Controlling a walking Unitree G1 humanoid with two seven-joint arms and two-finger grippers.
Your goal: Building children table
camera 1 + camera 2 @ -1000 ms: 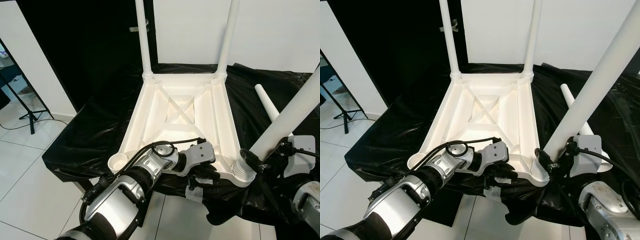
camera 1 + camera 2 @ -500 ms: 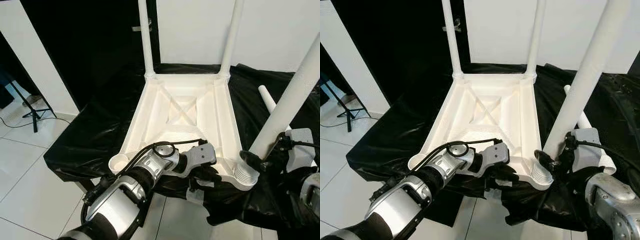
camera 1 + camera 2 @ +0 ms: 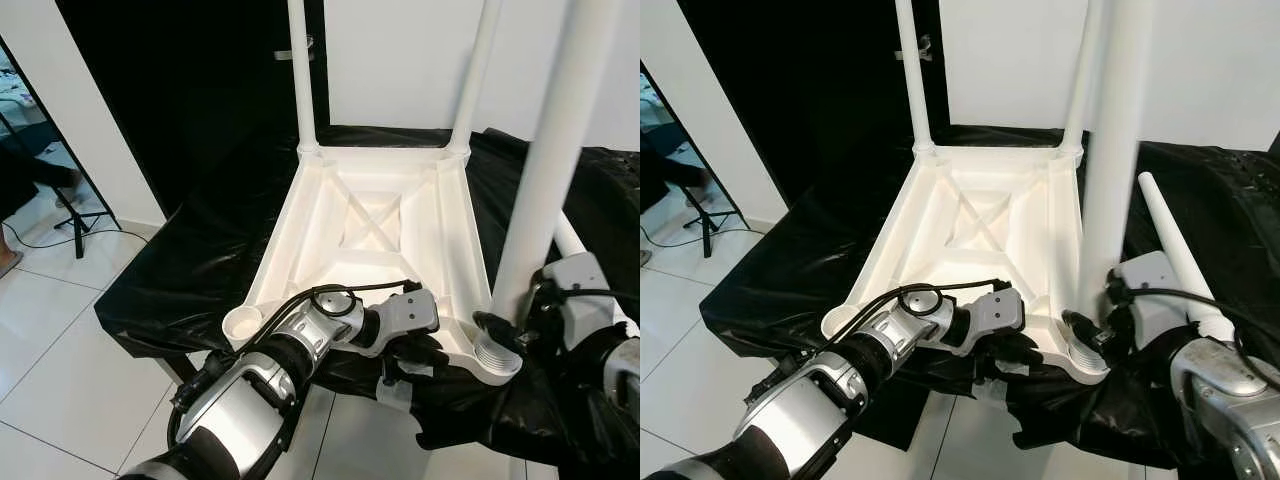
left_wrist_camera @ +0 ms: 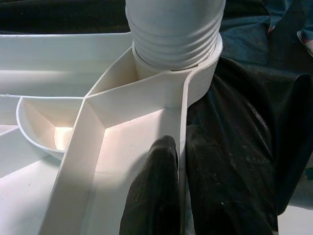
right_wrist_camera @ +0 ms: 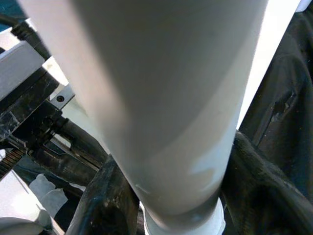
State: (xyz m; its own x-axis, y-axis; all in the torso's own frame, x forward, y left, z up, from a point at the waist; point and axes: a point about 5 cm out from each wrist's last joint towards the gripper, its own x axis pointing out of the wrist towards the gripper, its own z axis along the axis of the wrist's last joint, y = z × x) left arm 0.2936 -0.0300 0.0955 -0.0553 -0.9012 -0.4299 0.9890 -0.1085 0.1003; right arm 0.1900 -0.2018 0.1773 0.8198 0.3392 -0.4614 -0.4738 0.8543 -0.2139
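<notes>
Left tool (image 3: 415,352): nearest item, fingers (image 4: 155,191) closed on the near rim of the upturned table top (image 3: 375,232), pinning it to the bench (image 3: 190,270) under its black sheet. Advice: hold this clamp firm so the top does not turn with the leg.

Right tool (image 3: 1092,322): fingers (image 5: 105,203) clasped round the base of the third leg (image 3: 1118,140), just above its ribbed thread.

Third leg: stands nearly upright in the near right corner socket (image 3: 497,360), thread ridges exposed above the collar, so judged not fully seated. Keep it plumb while turning; a tilt risks cross-threading.

Near left socket (image 3: 241,322): open, awaiting a leg.

Spare leg (image 3: 1178,258): lies on the sheet beside the right arm.

Far legs (image 3: 303,75): two, upright in the far corners.
</notes>
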